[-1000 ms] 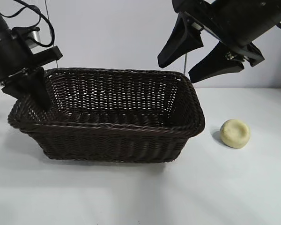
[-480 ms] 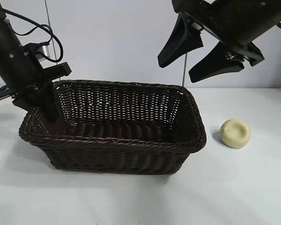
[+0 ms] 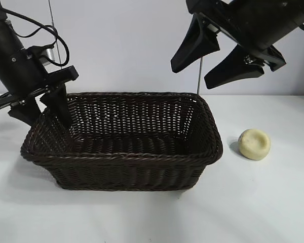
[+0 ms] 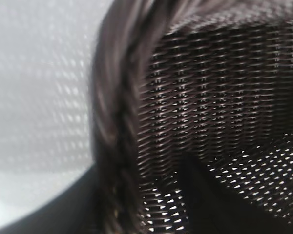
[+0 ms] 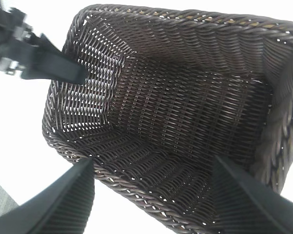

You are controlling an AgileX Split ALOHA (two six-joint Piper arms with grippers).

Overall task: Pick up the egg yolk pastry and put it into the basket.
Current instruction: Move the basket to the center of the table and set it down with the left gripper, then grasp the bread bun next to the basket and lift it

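Observation:
The egg yolk pastry (image 3: 254, 144), a small pale yellow lump, lies on the white table to the right of the basket (image 3: 121, 154). The basket is dark woven wicker and holds nothing. My left gripper (image 3: 44, 112) is at the basket's left end and stands open. One finger is outside the braided rim (image 4: 118, 122) and one is inside. My right gripper (image 3: 191, 77) hangs open high above the basket's right end, holding nothing. In the right wrist view my right gripper (image 5: 153, 160) looks down into the basket (image 5: 185, 107), with the left gripper (image 5: 53, 66) at the far end.
White table (image 3: 273, 202) stretches in front of and to the right of the basket. A thin vertical rod (image 3: 198, 76) stands behind the basket's far right corner. A pale wall is behind.
The basket moved down in the picture and slightly to the right while the left gripper was shut on its left rim. The left gripper has now opened around that rim. The right arm and the pastry have not moved.

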